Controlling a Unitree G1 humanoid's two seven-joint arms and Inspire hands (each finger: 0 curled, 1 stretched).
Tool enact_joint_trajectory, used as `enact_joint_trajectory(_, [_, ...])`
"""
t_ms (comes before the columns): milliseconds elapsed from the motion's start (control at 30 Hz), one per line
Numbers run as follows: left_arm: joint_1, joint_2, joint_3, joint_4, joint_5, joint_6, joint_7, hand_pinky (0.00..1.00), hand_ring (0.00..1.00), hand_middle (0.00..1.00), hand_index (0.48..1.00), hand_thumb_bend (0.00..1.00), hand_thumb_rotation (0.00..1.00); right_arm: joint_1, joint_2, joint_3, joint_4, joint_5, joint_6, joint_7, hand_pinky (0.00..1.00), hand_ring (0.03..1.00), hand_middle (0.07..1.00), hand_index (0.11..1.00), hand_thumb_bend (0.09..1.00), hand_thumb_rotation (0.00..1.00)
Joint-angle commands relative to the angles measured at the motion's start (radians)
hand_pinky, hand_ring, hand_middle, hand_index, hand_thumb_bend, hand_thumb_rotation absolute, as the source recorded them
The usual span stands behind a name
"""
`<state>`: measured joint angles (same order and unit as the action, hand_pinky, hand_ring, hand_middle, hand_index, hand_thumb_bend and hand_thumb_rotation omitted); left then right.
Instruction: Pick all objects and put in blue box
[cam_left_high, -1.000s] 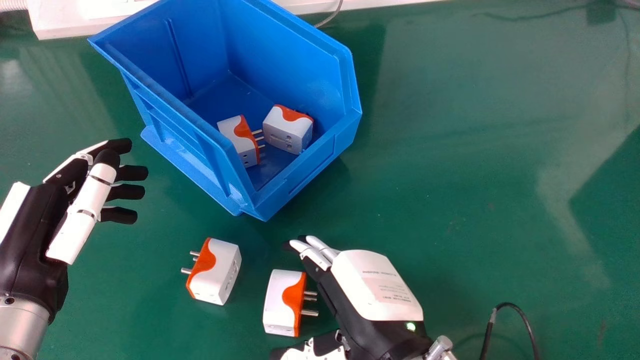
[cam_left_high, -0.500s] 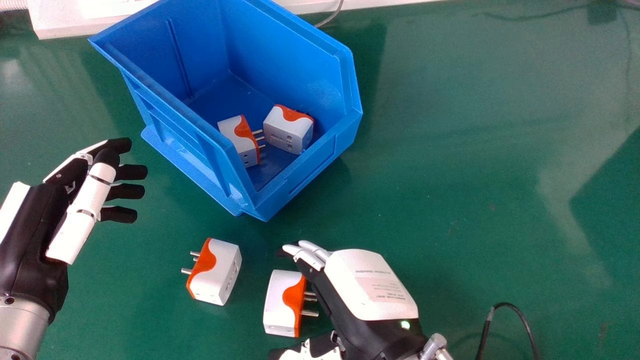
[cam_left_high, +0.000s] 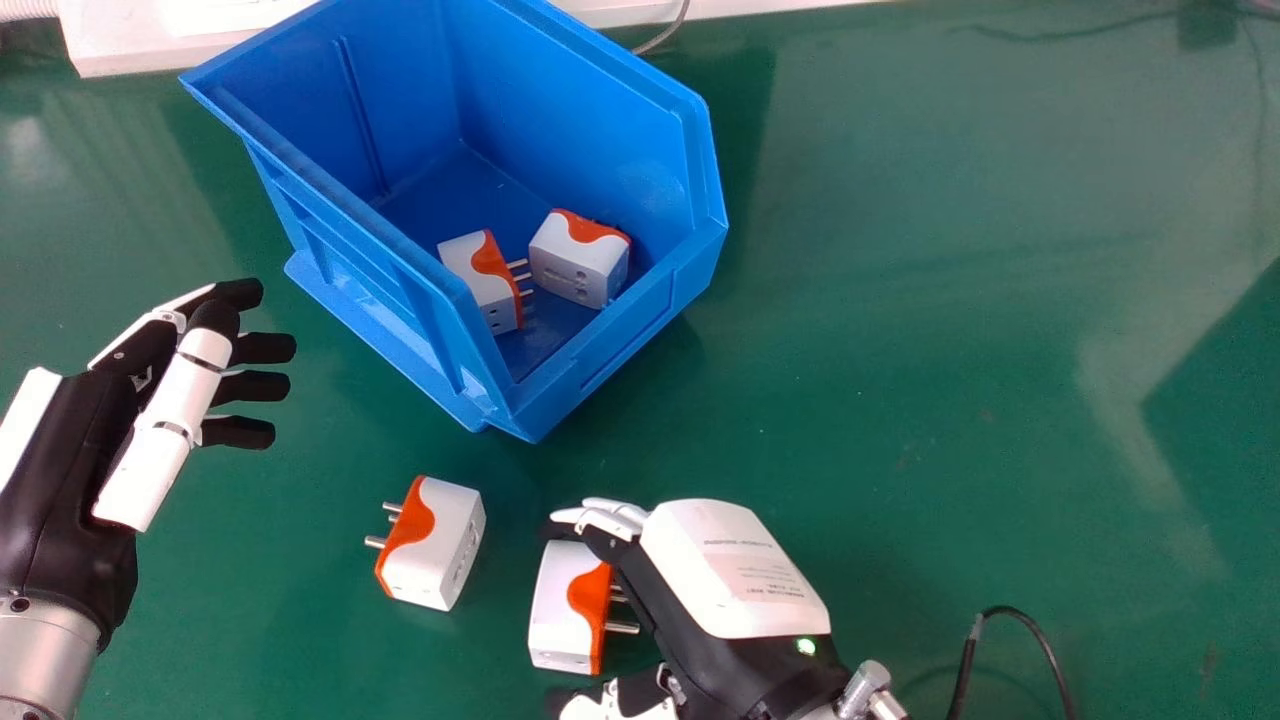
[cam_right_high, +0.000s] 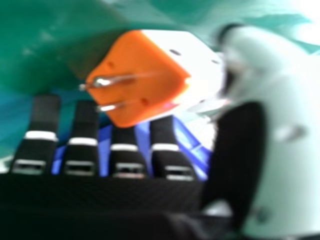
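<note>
The right robot hand (cam_left_high: 735, 575) is at the near edge of the head view, open and relaxed around a white-and-orange plug adapter (cam_left_high: 558, 610) on the green desk (cam_left_high: 950, 350). Its fingers lie at the adapter's far end, its thumb toward the near end, and the adapter's metal pins point toward the palm. In the right hand view the adapter sits in the gap between fingers and thumb, orange pin face showing; the thumb tip is right beside the white body, though I can't tell whether it touches.

A second plug adapter (cam_left_high: 435, 550) stands on the desk to the left of that one, well apart from it, with its pins pointing left. The blue box (cam_left_high: 620, 335) is beyond both, its low front turned toward the near right. Two more adapters are inside on its floor, near the front — one (cam_left_high: 475, 275) with its pins pointing right, the other (cam_left_high: 578, 265) just beside it.

At the left side, the left robot hand (cam_left_high: 165, 425) is held nearly closed and empty to the left of the box, fingers pointing right. A black cable (cam_left_high: 1047, 648) arches up from the near edge, right of the right robot hand.
</note>
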<state>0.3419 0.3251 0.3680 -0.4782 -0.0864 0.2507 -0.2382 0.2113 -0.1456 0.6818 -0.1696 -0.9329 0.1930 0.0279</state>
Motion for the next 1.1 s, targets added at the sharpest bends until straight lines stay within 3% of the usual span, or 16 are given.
enact_joint_trajectory(0, [0.003,0.001,0.005,-0.031,-0.009,-0.006,0.002,0.61,0.71,0.73,0.818,0.43,0.86,0.048,0.016,0.041,-0.008,0.027,-0.007,0.014,0.68,0.805,0.863,0.8,0.28,0.16])
enact_joint_trajectory(233, [0.005,0.0,0.007,-0.035,-0.011,-0.004,0.003,0.62,0.71,0.74,0.819,0.43,0.87,0.045,0.006,0.035,0.028,0.044,-0.066,-0.082,0.67,0.799,0.854,0.791,0.291,0.1])
enact_joint_trajectory(300, [0.005,0.0,0.008,-0.037,-0.012,-0.003,0.003,0.62,0.71,0.74,0.819,0.43,0.87,0.028,0.0,0.034,0.069,0.032,-0.119,-0.172,0.67,0.792,0.848,0.784,0.295,0.09])
enact_joint_trajectory(367, [0.005,0.0,0.008,-0.038,-0.014,-0.001,0.003,0.62,0.71,0.74,0.819,0.43,0.87,-0.03,-0.017,0.044,0.161,-0.036,-0.184,-0.326,0.65,0.776,0.829,0.764,0.297,0.08])
enact_joint_trajectory(533, [0.011,0.0,0.01,-0.048,-0.017,0.001,0.003,0.62,0.71,0.74,0.82,0.42,0.87,-0.098,-0.018,0.053,0.259,-0.115,-0.213,-0.483,0.5,0.593,0.656,0.595,0.418,0.08])
enact_joint_trajectory(733, [0.013,-0.001,0.013,-0.052,-0.025,0.003,0.002,0.62,0.71,0.74,0.821,0.42,0.87,-0.105,-0.028,0.052,0.278,-0.099,-0.244,-0.519,0.4,0.468,0.567,0.522,0.477,0.03])
enact_joint_trajectory(1067, [0.018,0.0,0.016,-0.067,-0.039,0.011,0.006,0.62,0.71,0.74,0.822,0.42,0.87,-0.133,-0.05,0.039,0.306,-0.099,-0.296,-0.545,0.35,0.429,0.546,0.498,0.497,0.01])
